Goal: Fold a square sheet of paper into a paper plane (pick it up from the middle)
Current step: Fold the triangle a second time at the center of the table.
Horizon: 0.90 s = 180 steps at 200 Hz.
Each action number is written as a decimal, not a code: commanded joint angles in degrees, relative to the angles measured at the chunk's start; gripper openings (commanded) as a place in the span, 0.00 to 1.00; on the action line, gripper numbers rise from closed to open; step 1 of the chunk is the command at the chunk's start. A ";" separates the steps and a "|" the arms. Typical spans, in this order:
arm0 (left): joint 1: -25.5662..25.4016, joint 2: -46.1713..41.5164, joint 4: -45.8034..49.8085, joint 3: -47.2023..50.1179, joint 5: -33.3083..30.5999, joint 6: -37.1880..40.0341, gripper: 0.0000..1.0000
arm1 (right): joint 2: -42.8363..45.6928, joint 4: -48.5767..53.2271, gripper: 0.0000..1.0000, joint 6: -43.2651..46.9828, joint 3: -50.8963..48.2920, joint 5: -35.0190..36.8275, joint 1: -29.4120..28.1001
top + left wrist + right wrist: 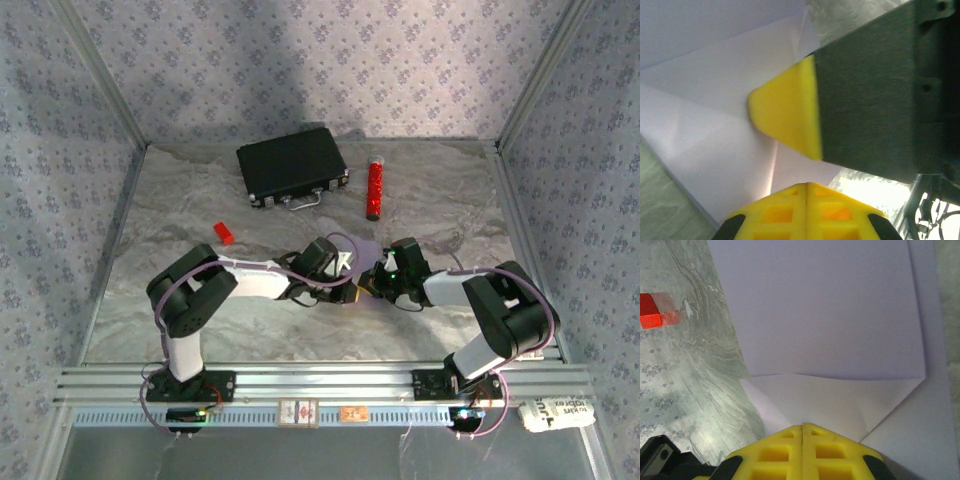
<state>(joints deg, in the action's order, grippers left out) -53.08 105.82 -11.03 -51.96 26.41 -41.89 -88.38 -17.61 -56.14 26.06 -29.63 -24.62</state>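
Note:
The pale lilac square sheet of paper lies flat on the marbled table between both arms. It has folded flaps and creases and is not a dart-shaped paper plane. My left gripper is shut, its yellow tips resting on the sheet with nothing between them. My right gripper is also shut, its tips down on a folded flap's lower edge. In the left wrist view one of the right gripper's yellow fingertips presses on the paper just ahead of my left jaws.
A black case and a red cylinder lie at the back of the table. A small red block sits behind the left arm, and the same red block shows beside the paper's left edge. Patterned walls enclose the table.

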 commanded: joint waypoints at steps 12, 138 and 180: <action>-0.87 1.23 1.97 0.30 -0.64 1.06 0.05 | -0.19 4.86 0.02 0.06 -1.62 3.08 0.37; -1.24 -2.91 -1.11 8.52 -1.78 -1.89 0.04 | -0.65 4.67 0.02 0.24 -1.81 3.02 0.46; -1.41 -6.73 -1.58 9.08 -2.26 -2.41 0.04 | -0.23 4.69 0.02 0.16 -1.77 3.04 0.52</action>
<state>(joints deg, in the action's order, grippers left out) -53.82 102.30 -15.35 -43.83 24.62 -43.64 -88.38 -17.63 -56.14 26.00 -29.74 -24.62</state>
